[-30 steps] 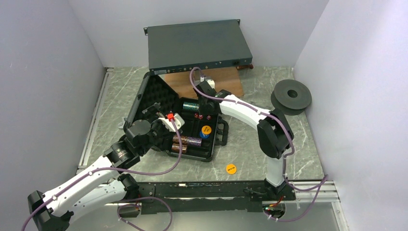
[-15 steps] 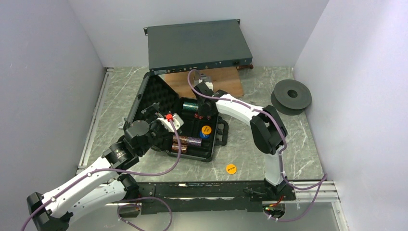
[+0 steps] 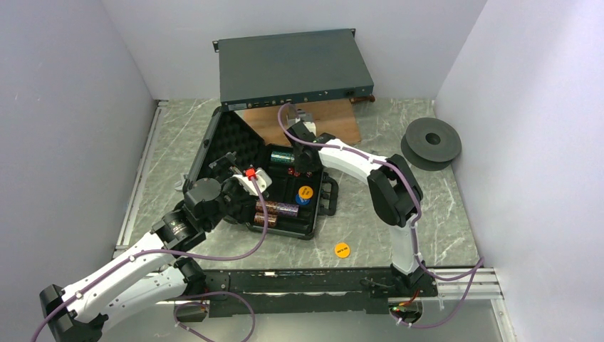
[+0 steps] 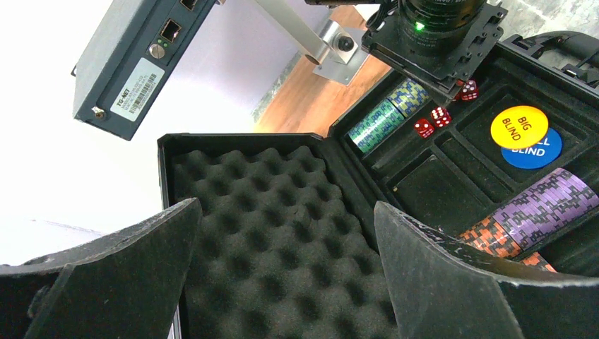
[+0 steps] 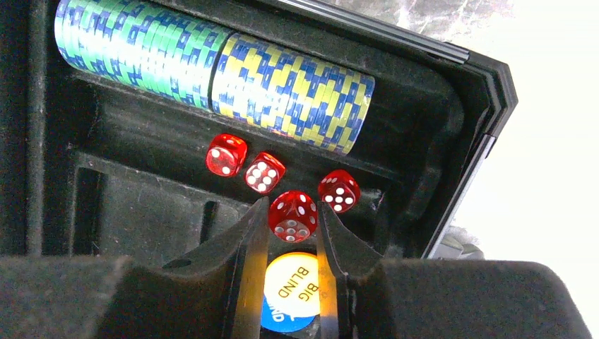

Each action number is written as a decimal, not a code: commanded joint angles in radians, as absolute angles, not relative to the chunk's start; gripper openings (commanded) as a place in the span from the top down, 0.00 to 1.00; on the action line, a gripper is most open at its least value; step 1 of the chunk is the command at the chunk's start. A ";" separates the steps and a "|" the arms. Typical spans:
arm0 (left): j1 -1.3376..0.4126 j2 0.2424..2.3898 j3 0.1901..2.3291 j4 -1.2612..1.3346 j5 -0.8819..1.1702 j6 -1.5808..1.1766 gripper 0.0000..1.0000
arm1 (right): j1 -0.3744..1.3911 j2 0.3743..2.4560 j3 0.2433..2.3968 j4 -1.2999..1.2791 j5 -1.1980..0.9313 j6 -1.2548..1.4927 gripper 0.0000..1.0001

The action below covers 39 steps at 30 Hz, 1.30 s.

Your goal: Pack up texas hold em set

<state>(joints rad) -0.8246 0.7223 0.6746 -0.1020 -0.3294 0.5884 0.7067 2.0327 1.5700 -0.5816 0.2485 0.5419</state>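
The black case lies open with its foam lid tipped back to the left. In its tray lie green and blue-yellow chip stacks, a purple stack, a yellow Big Blind disc on a blue disc, and three loose red dice. My right gripper hangs over the dice slot, shut on a red die at its fingertips. My left gripper is wide open over the foam lid, holding nothing. An orange disc lies on the table in front of the case.
A large grey-blue rack unit stands at the back, one edge on a wooden board. A dark grey spool sits at the right near the wall. White walls close in both sides.
The right arm's elbow has swung a little to the left; its gripper stays over the case with the die. The left arm has not moved.
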 commanded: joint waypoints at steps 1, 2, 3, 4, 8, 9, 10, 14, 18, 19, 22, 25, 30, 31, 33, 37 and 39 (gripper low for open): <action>-0.828 0.709 0.678 -0.086 -0.318 0.597 0.01 | 0.697 2.013 1.573 -0.546 0.247 0.531 0.71; -0.827 0.709 0.678 -0.087 -0.318 0.597 0.01 | 0.696 2.009 1.567 -0.541 0.245 0.533 0.67; -0.827 0.709 0.679 -0.086 -0.318 0.597 0.01 | 0.696 2.007 1.564 -0.540 0.245 0.534 0.62; -0.828 0.709 0.678 -0.086 -0.318 0.597 0.01 | 0.696 2.007 1.563 -0.540 0.243 0.534 0.56; -0.828 0.709 0.677 -0.086 -0.319 0.597 0.01 | 0.696 2.004 1.562 -0.543 0.239 0.531 0.41; -0.828 0.708 0.677 -0.085 -0.320 0.599 0.01 | 0.696 2.001 1.561 -0.545 0.237 0.531 0.39; -0.827 0.709 0.676 -0.084 -0.321 0.598 0.01 | 0.696 1.996 1.561 -0.544 0.233 0.530 0.39; -0.828 0.709 0.675 -0.078 -0.327 0.596 0.01 | 0.696 1.959 1.553 -0.548 0.224 0.528 0.39; -0.827 0.710 0.665 -0.059 -0.339 0.593 0.01 | 0.696 1.891 1.530 -0.548 0.219 0.531 0.39; -0.827 0.712 0.658 -0.049 -0.345 0.596 0.01 | 0.697 1.872 1.520 -0.546 0.217 0.533 0.39; -0.826 0.719 0.652 -0.040 -0.339 0.584 0.01 | 0.702 1.805 1.481 -0.539 0.213 0.540 0.38; -0.827 0.727 0.655 -0.043 -0.324 0.573 0.01 | 0.705 1.725 1.431 -0.545 0.220 0.543 0.37; -0.827 0.724 0.660 -0.057 -0.292 0.555 0.01 | 0.706 1.550 1.306 -0.564 0.257 0.550 0.35; -0.827 0.724 0.660 -0.060 -0.279 0.554 0.01 | 0.706 1.517 1.278 -0.568 0.265 0.552 0.34; -0.827 0.723 0.669 -0.085 -0.228 0.549 0.01 | 0.706 1.437 1.226 -0.580 0.276 0.559 0.32; -0.827 0.727 0.699 -0.153 -0.042 0.548 0.01 | 0.706 1.324 1.137 -0.612 0.299 0.569 0.28; -0.827 0.746 0.713 -0.185 0.055 0.564 0.01 | 0.706 1.274 1.110 -0.634 0.314 0.566 0.27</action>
